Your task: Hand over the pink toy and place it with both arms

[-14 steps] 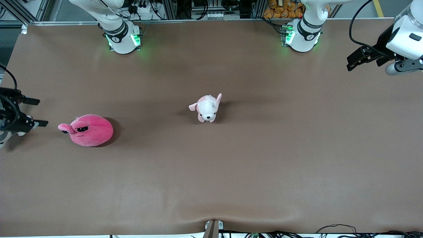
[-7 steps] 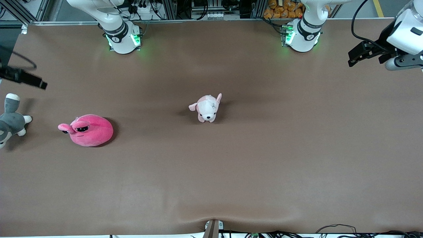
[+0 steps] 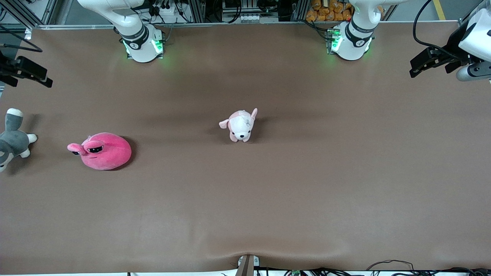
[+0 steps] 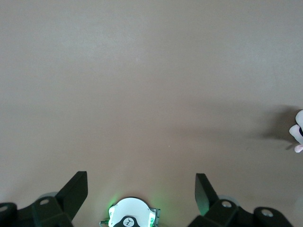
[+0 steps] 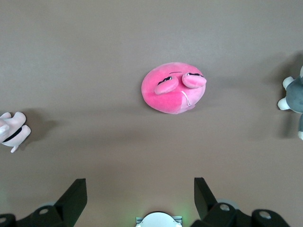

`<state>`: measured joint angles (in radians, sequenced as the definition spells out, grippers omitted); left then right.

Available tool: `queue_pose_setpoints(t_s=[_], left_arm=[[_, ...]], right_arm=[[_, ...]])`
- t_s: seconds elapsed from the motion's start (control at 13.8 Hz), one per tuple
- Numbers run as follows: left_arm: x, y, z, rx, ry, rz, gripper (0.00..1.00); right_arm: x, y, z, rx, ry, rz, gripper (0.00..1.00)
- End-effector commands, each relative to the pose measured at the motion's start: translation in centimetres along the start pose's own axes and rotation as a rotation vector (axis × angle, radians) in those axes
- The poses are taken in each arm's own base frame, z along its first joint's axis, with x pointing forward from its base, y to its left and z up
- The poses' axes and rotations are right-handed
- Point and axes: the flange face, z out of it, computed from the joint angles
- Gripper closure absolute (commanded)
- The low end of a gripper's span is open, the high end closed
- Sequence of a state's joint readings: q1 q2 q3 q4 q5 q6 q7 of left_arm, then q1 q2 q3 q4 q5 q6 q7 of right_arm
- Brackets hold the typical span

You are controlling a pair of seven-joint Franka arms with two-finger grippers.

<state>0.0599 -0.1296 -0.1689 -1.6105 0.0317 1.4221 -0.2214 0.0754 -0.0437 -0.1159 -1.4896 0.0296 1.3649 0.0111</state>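
- The pink toy [image 3: 101, 150] lies on the tabletop [image 3: 291, 191] toward the right arm's end, flat on its belly with its eye-stalks pointing at that end. No jaws touch it.
- A pale pink dog [image 3: 239, 124] stands near the middle of the tabletop, a little farther from the front camera than the pink toy and well apart from it. The task's "pink toy" could mean either one; the deeper pink one seems the likelier.
- A grey toy [image 3: 11, 140] lies at the tabletop's edge at the right arm's end, near the pink toy but apart from it.
- The right gripper [image 3: 32, 73] hangs in the air at the right arm's end; its wrist view looks straight down on the pink toy, with the jaws spread wide and holding nothing. It is rising and drawing back, not descending onto the toy.
- The left gripper [image 3: 427, 63] hangs high at the left arm's end, jaws released and bare, only tabletop under it. It waits.
- This layout fits a toy lying ready for pick-up as well as one already set down, so I cannot judge the stage.
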Motion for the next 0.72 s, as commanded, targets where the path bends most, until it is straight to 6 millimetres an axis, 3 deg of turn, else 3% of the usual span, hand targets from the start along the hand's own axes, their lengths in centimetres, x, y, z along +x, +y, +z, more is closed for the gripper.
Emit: queue_pose_setpoints(t_s=[0.0,0.65], left_arm=[[-0.24,-0.26,-0.20,0.008,-0.009,-0.002,0.00],[-0.26,-0.17,-0.36,0.006,-0.005,0.030,0.00]], right_arm=[[-0.81,0.23,0.29,-0.013,0.012,-0.013,0.00],[-0.76,0.26,0.09,-0.016,0.021,-0.013,0.00]])
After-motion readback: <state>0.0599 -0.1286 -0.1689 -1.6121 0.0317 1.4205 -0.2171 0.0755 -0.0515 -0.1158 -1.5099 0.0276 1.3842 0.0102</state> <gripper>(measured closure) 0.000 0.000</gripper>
